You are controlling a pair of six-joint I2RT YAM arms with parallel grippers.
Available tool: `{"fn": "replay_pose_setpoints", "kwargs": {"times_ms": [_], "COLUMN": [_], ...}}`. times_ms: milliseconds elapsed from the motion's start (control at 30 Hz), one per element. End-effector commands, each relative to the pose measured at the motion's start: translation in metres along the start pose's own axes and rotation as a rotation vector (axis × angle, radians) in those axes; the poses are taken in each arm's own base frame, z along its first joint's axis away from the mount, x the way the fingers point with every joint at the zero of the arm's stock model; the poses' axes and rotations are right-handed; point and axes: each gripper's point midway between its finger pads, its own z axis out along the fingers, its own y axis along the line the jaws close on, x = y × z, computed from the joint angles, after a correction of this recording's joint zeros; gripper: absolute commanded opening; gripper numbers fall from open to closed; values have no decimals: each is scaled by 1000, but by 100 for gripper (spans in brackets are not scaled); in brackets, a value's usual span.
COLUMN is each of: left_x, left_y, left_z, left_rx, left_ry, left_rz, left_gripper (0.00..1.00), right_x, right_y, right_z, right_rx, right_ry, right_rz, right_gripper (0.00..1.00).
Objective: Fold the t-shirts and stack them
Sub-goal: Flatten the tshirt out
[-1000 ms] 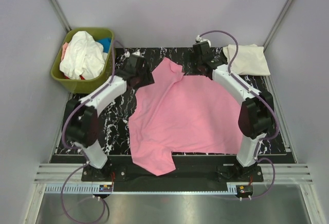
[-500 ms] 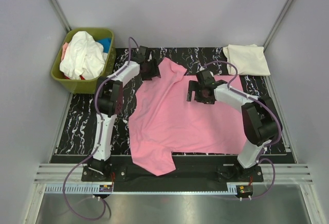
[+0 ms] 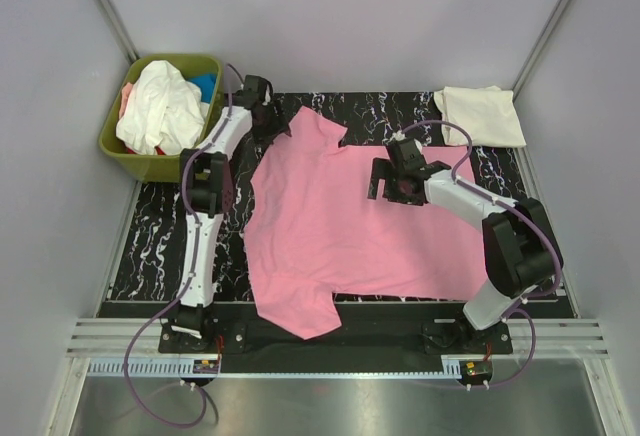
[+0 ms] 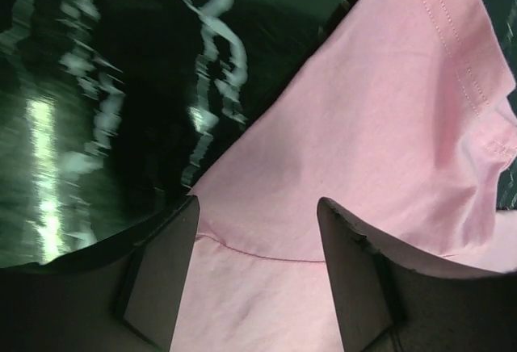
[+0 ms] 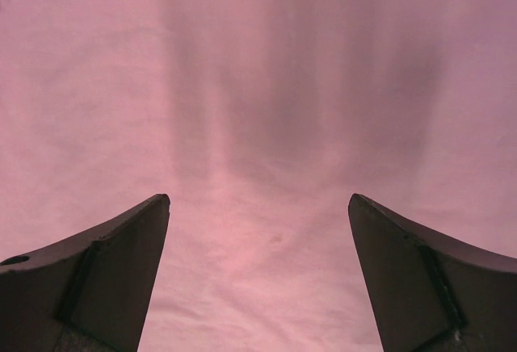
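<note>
Pink t-shirt (image 3: 350, 226) lies flat mid-table (image 3: 160, 226), unfolded. Left gripper (image 4: 258, 207) has its fingers apart over the far sleeve. Right gripper (image 5: 258, 199) is spread wide above mid-shirt, grasping nothing. 1 cream shirt (image 3: 482, 116) far right, probably folded. White shirt (image 3: 155, 106) waits in bin (image 3: 120, 151).

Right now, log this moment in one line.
left pincer: open at pink t-shirt edge | right pincer: open above pink t-shirt | cream t-shirt: folded, far-right corner
</note>
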Motion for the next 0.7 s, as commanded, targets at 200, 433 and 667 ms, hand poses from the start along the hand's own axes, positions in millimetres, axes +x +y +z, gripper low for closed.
{"fn": "replay_pose_setpoints", "kwargs": {"times_ms": [200, 433, 667], "left_x": [-59, -120, -79], "left_y": [47, 31, -26], "left_z": [-13, -72, -127], "left_rx": [-26, 57, 124], "left_ry": [-95, -269, -252], "left_rz": [-29, -44, 63], "left_gripper": [73, 77, 80], "right_x": [-21, -40, -81], "right_y": [-3, 0, -57], "right_z": [-6, -1, 4], "right_rx": [53, 85, 227], "right_ry": [-36, -35, 5], "right_rz": [-16, -22, 126], "right_gripper": [100, 100, 100]}}
